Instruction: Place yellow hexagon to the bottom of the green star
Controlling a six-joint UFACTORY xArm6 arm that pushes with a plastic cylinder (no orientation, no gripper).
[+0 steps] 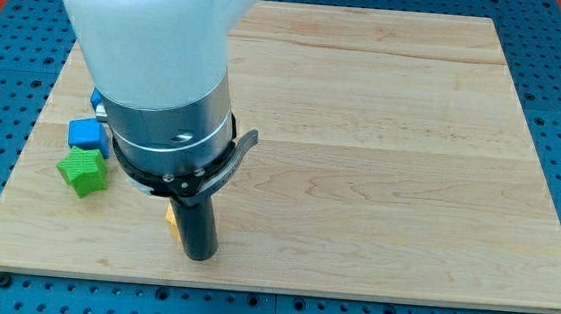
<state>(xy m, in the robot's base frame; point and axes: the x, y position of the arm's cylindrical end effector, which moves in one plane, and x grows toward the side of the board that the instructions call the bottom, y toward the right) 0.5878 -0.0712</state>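
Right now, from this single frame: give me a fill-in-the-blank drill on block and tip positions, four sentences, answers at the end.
1. My tip rests on the pale wooden board near the view's ____ edge.
2. The small yellow block peeks out at the rod's view-____ side.
3. The green star-shaped block lies toward the view's ____ of my tip.
4. The blue cube sits just ____ the green star-shaped block in the view.

Missing words: bottom; left; left; above

We are finding no readable text, labels, brands, numbers or signs anywhere in this view: nothing is showing on the wooden board [383,135], on the arm's white and silver housing [158,57], or on the visible blocks.
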